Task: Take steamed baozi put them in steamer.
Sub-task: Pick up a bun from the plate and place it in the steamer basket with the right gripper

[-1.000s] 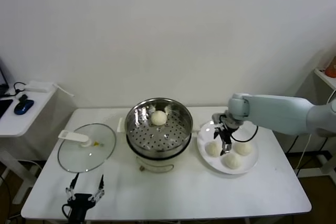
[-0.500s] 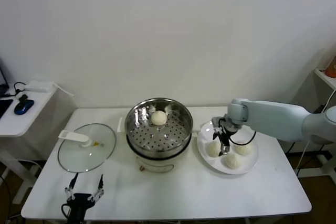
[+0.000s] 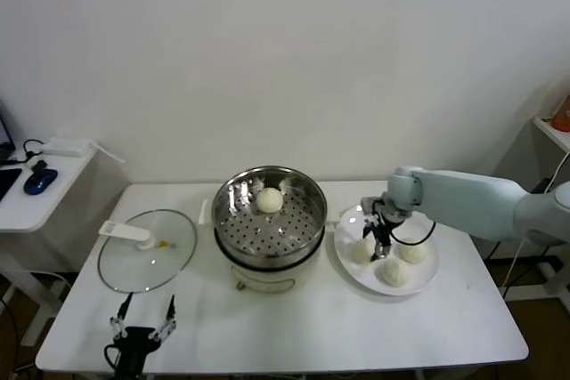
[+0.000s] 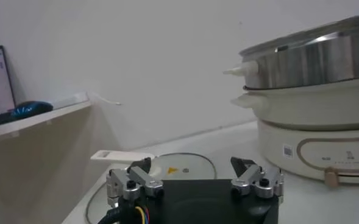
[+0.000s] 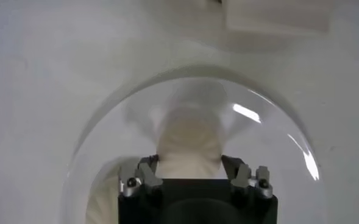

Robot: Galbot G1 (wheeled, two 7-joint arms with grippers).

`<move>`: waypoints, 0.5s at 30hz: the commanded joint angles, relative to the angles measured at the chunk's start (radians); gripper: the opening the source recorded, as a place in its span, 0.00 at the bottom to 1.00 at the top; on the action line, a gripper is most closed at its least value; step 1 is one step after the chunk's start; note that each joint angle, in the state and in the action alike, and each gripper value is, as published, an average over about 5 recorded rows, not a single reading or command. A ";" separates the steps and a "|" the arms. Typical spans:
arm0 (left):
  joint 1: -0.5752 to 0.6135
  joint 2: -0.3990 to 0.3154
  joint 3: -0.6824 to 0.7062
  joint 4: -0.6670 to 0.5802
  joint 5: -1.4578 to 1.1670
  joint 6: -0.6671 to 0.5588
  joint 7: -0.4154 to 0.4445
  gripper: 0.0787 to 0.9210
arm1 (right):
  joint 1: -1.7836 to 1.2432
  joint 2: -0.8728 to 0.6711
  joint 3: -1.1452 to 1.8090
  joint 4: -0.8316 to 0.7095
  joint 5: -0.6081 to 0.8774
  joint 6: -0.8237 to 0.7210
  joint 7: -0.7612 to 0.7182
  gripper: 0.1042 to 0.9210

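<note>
The steamer [image 3: 267,224] stands at the table's middle with one baozi [image 3: 269,199] on its perforated tray. Three more baozi lie on the white plate [image 3: 427,278] to its right: one at the left [image 3: 360,252], one at the front [image 3: 393,272], one at the right [image 3: 412,252]. My right gripper [image 3: 382,239] is low over the plate among them. In the right wrist view its fingers [image 5: 147,171] stand open on either side of one baozi [image 5: 188,140]. My left gripper [image 3: 142,331] is parked open and empty at the front left.
The glass lid [image 3: 147,251] with a white handle lies flat left of the steamer, also in the left wrist view [image 4: 176,165]. The steamer's base [image 4: 316,131] shows there too. A side table with a blue mouse [image 3: 40,181] stands at the far left.
My right gripper has shifted slightly and come down lower over the plate, with one baozi now between its fingers. The left arm has not moved.
</note>
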 commanded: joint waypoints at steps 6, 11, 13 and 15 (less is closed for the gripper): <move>0.011 0.000 0.000 -0.012 0.004 -0.002 -0.002 0.88 | 0.027 -0.008 -0.009 0.020 0.028 0.000 -0.022 0.65; 0.018 -0.001 -0.002 -0.025 0.004 -0.004 -0.002 0.88 | 0.127 -0.032 -0.077 0.089 0.076 -0.001 -0.033 0.63; 0.018 -0.001 -0.001 -0.028 0.004 -0.005 -0.003 0.88 | 0.200 -0.043 -0.123 0.132 0.098 -0.001 -0.038 0.62; 0.019 -0.001 0.000 -0.032 0.005 -0.007 -0.003 0.88 | 0.295 -0.053 -0.179 0.186 0.135 0.001 -0.044 0.62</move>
